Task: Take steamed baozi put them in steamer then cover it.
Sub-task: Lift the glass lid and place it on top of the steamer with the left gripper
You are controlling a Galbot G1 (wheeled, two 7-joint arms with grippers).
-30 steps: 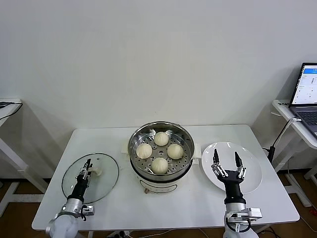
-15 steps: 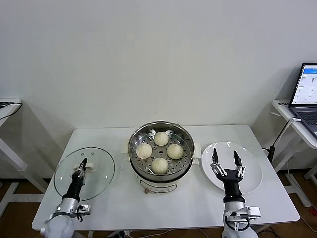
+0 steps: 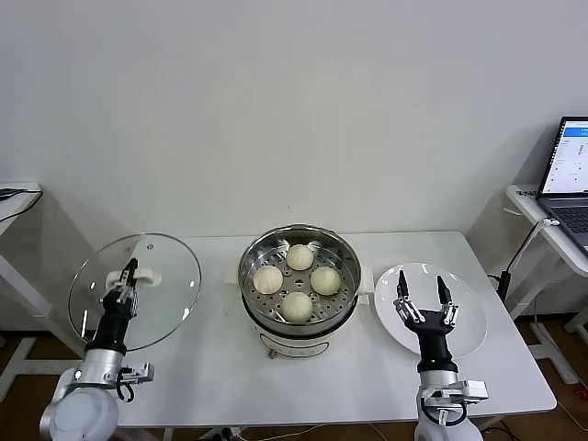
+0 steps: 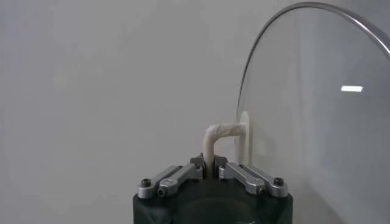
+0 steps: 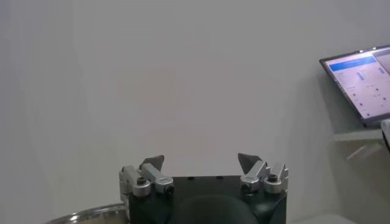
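Several cream-white steamed baozi [image 3: 296,306] sit on the perforated tray inside the shiny steamer [image 3: 341,254] at the table's centre. The clear glass cover [image 3: 161,294] hangs tilted, raised off the table at the far left. My left gripper [image 3: 130,270] is shut on its white handle [image 4: 214,135], and the glass disc [image 4: 317,109] fills one side of the left wrist view. My right gripper [image 3: 423,296] stands open and empty above the white plate [image 3: 469,317], right of the steamer; its jaws are spread wide in the right wrist view [image 5: 201,161].
The white table [image 3: 367,381] holds the steamer and the plate. A laptop [image 3: 568,175] stands on a side desk at the far right. Another desk edge [image 3: 18,197] shows at the far left. A plain wall is behind.
My left gripper closed on the cover's handle, lifted it off the table and carried it up and to the left, tilting it. The right arm stayed nearly still.
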